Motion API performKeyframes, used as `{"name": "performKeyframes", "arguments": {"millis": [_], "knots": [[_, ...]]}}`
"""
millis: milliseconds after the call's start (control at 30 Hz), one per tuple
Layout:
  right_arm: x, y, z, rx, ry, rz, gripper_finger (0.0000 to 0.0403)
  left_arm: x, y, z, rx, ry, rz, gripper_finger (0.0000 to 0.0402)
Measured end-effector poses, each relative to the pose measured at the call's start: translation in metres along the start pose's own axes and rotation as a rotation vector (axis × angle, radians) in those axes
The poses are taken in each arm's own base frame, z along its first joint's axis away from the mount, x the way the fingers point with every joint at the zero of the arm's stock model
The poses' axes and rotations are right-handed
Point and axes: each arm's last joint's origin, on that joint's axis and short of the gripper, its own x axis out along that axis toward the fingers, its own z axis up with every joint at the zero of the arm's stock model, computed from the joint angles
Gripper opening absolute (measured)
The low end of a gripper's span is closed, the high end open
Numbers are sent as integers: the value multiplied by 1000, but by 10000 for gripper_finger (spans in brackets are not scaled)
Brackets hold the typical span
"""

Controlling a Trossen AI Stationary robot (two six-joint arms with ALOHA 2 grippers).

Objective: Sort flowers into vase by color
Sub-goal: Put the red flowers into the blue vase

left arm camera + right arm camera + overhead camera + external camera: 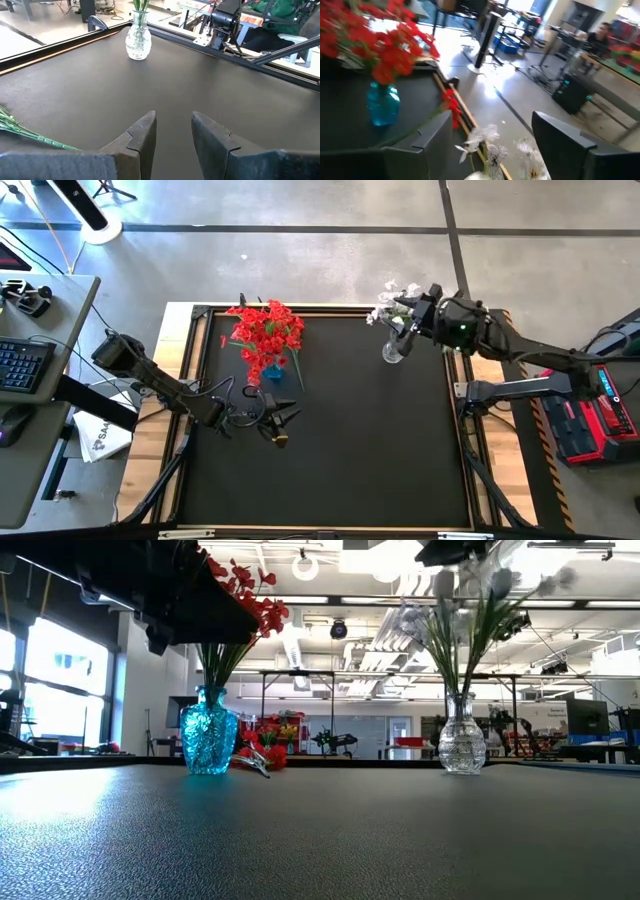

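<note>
A blue vase (271, 372) holds red flowers (265, 330) near the far edge; it also shows in the low view (208, 735). A clear vase (393, 351) holds white flowers (392, 298). One red sprig (262, 755) lies on the table beside the blue vase, seen too in the right wrist view (451, 106). My right gripper (490, 122) hovers open over the clear vase, with white blossoms (487, 142) below and between its fingers. My left gripper (173, 117) is open, low over the mat near the blue vase (277, 420). A green stem (30, 132) lies beside it.
The black mat (360, 450) is bare across its middle and near side. A raised frame (190, 350) borders the table. A desk with a keyboard (20, 365) stands to the left, red equipment (580, 420) to the right. A person sits far off in the room (602, 32).
</note>
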Motion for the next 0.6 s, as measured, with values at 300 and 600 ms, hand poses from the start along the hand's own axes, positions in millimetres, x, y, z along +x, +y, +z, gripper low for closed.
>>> {"name": "performKeyframes", "arguments": {"millis": [300, 600], "knots": [[-33, -2, 46, 49, -115, 143, 248, 0, 0, 0, 1, 2, -3, 110], [-57, 1, 54, 110, 9, 131, 248, 0, 0, 0, 3, 2, -2, 110]]}}
